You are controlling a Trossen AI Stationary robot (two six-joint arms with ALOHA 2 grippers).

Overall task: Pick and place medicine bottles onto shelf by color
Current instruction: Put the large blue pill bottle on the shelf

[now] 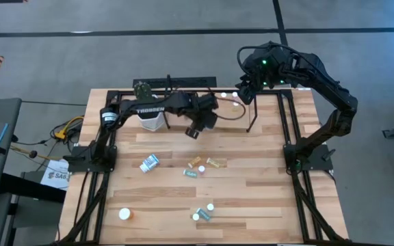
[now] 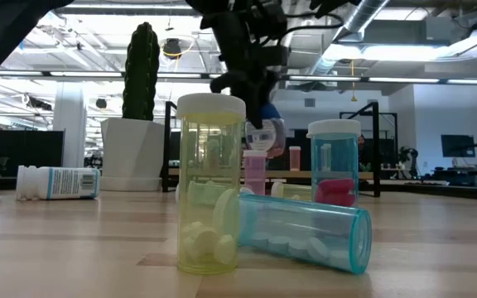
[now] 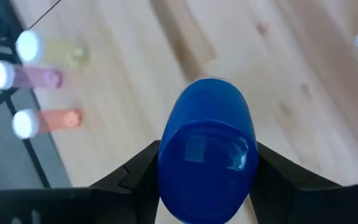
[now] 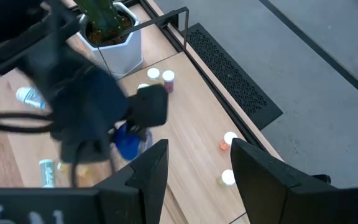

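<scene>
Fingers of my left gripper [image 3: 205, 180] pressed on either side of the big rounded blue bottle [image 3: 205, 155], so I held it clear of the boards, just in front of the shelf [image 1: 265, 102] at the far side of the table [image 1: 252, 205]. To do this step well, I judged I should carry the bottle level over the front rail, set it down beside nothing of another colour, and only then let go; the three small white-capped bottles [image 3: 39, 84] already standing there, yellow, pink and orange, were close enough to knock. My right gripper [image 4: 194, 171] waited above the shelf's right end, its jaws standing partly apart around nothing. Planks of pale wood made up the table, with teal and amber bottles [image 1: 198, 167] scattered on the near half and a cactus pot [image 1: 149, 116] at the far left. Beyond lay grey floor and an open workshop hall.
</scene>
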